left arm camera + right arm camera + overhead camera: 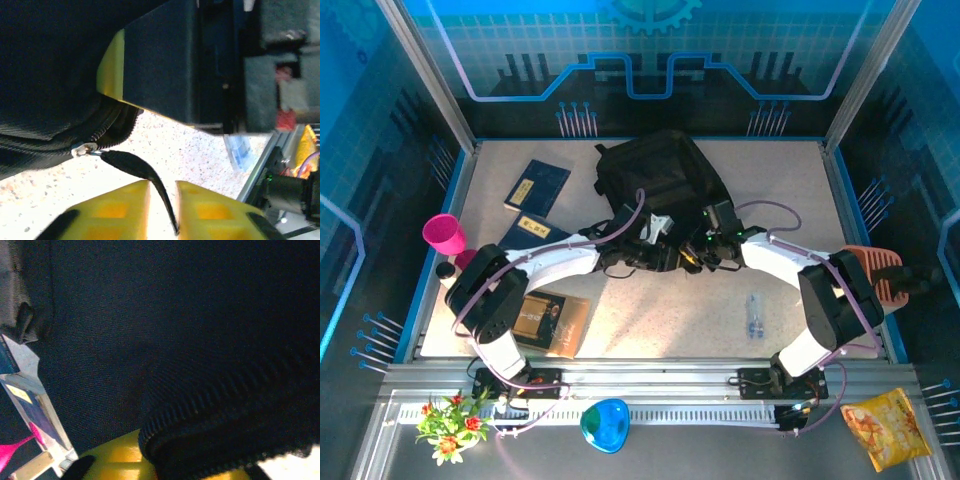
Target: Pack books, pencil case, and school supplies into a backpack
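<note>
Evidently the bag wants opening first. The left gripper stands narrowly parted, with the zip pull lying loose between its fingers. It should close on the pull near the slider and draw along the zip, not upward. The backpack lies just ahead of it. The right gripper sits against the bag's edge beside it, but the close, dark view leaves its grip unclear. Both arms reach forward, wrists nearly meeting.

black backpack, navy books, pink cup

Bright overhead light; dark, blurry wrist close-ups.
</note>
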Motion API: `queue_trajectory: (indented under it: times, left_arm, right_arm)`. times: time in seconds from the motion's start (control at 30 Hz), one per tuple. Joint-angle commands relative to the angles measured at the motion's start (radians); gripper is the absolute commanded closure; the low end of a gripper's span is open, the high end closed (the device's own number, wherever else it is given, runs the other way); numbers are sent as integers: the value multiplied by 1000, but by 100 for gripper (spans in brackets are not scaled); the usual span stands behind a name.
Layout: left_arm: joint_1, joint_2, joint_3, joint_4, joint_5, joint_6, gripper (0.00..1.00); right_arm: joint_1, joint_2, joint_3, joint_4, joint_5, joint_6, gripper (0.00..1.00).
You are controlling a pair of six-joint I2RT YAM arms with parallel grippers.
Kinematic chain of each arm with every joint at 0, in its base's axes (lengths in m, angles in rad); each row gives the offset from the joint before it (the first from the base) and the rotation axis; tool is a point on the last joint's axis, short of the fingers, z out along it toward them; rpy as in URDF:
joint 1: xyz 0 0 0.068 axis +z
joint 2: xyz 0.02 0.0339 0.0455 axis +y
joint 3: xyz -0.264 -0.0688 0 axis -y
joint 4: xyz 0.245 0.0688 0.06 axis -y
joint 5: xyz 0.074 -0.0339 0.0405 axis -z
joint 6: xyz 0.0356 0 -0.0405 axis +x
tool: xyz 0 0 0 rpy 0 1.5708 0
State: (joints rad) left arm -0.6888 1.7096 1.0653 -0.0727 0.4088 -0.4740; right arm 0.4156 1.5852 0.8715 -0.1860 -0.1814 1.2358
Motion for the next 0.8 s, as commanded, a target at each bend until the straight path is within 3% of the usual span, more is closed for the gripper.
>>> queue_trajectory:
  times: [0.0, 0.13, 0.27, 0.33, 0.47, 0.77]
  left_arm:
    - [27, -51, 0, -8, -2, -23, 60]
    - [99, -129, -77, 6, -18, -72, 42]
    - [163, -178, -131, 13, -57, -139, 34]
    - [192, -181, -148, 16, -82, -180, 33]
    - [232, -162, -158, 13, -118, -239, 32]
    - [250, -123, -161, 30, -134, -312, 31]
  right_arm:
    - [-52, -49, -19, -11, -13, -76, 77]
    - [-68, -133, -23, -81, -15, -184, 51]
    - [-63, -244, -6, -201, 22, -311, 38]
    - [-40, -274, 32, -274, 57, -400, 37]
    - [91, -281, 96, -409, 246, -509, 37]
    - [385, -106, 163, -409, 565, -442, 39]
